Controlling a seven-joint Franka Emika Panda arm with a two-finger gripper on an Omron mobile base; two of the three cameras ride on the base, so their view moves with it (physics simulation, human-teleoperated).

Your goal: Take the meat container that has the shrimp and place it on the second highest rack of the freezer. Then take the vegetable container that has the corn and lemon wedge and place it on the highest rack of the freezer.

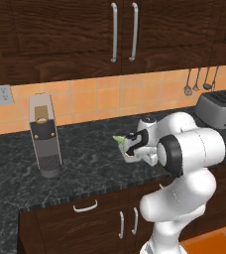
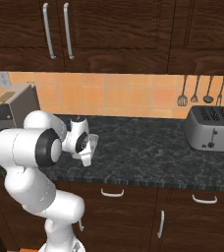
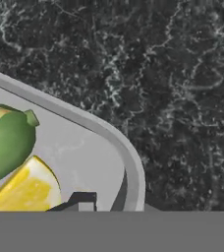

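In the left base view the gripper (image 1: pixel 131 150) is working low over the dark marble counter (image 1: pixel 85 154), right at the vegetable container (image 1: pixel 130 157), whose pale rim is peeking out under the hand with a green tip of the corn (image 1: pixel 118 139) poking up beside it; a grey coffee machine (image 1: pixel 44 134) is standing well apart to the left and a toaster (image 1: pixel 219 108) to the right, so the route up and away is looking open, though the freezer is somewhere the base would have to drive to. In the right base view the hand (image 2: pixel 82 142) is sitting over the container (image 2: pixel 91 145) around the middle of the counter's depth, and I judge a straight lift before any swing is the safer course, keeping the tray level so nothing rolls out. In the hand view the corn (image 3: pixel 6 142) and the lemon wedge (image 3: pixel 28 189) are lying inside the container (image 3: pixel 84 147), one finger tip (image 3: pixel 82 201) is rising just inside the rim, and I cannot tell whether the fingers are clamping that wall or merely straddling it.
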